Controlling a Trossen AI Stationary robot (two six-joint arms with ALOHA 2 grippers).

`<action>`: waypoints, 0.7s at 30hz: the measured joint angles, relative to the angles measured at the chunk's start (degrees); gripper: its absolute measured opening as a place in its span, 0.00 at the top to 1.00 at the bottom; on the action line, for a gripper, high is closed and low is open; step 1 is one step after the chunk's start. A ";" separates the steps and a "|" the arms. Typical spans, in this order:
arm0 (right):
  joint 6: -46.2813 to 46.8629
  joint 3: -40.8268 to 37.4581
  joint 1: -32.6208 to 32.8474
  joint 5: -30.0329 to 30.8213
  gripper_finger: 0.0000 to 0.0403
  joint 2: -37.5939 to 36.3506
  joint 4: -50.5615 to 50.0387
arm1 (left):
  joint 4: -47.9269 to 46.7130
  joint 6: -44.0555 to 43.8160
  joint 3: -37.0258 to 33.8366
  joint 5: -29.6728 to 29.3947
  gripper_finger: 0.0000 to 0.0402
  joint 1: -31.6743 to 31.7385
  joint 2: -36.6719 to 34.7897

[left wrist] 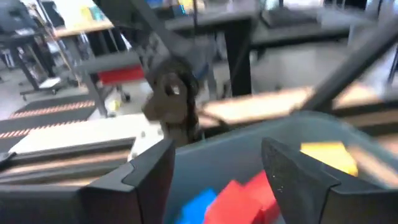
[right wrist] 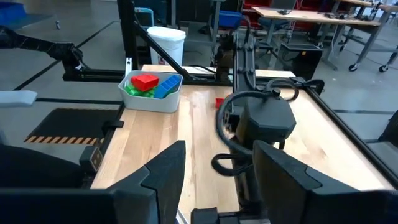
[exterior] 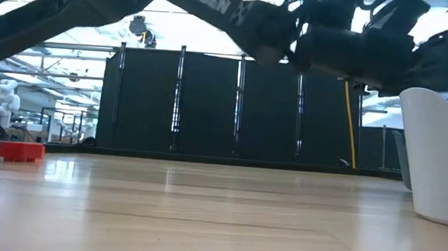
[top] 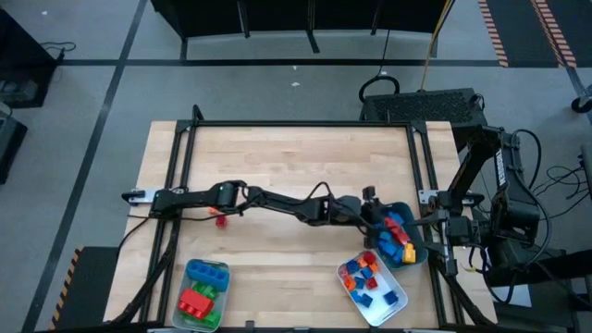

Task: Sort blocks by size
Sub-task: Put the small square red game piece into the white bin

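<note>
My left arm reaches across the table, and its gripper (top: 375,211) hangs open over the near-right teal tray (top: 413,254). That tray holds red, blue and yellow blocks (top: 396,236). In the left wrist view the open gripper (left wrist: 217,165) stands above a red block (left wrist: 239,199), a blue one (left wrist: 196,208) and a yellow one (left wrist: 329,155), touching none that I can see. One red brick (top: 220,220) lies alone on the table left of centre; it also shows in the low view (exterior: 21,151). My right gripper (top: 437,222) waits open at the right edge.
A pale tray (top: 203,294) at the near left holds large green, blue and red bricks. A white tray (top: 372,283) at the near right holds several small blue, red and orange blocks. A black frame rail (top: 296,123) runs round the table. The far half of the tabletop is bare wood.
</note>
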 joint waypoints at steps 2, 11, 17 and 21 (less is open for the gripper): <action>0.61 0.00 0.00 -0.49 0.58 0.00 0.00 | -5.82 2.08 -0.06 -0.99 0.40 -0.53 -1.82; 0.98 0.00 0.00 -2.95 0.58 -0.01 -0.08 | -48.48 19.39 0.20 -5.27 0.40 -5.33 -17.34; -0.55 0.00 0.00 -2.79 0.58 0.00 -0.61 | -74.49 17.92 -2.47 -6.08 0.44 -5.36 -19.67; -0.70 0.00 0.00 -2.61 0.58 0.02 -0.94 | -79.97 12.96 -11.90 -5.11 0.51 -5.30 -21.90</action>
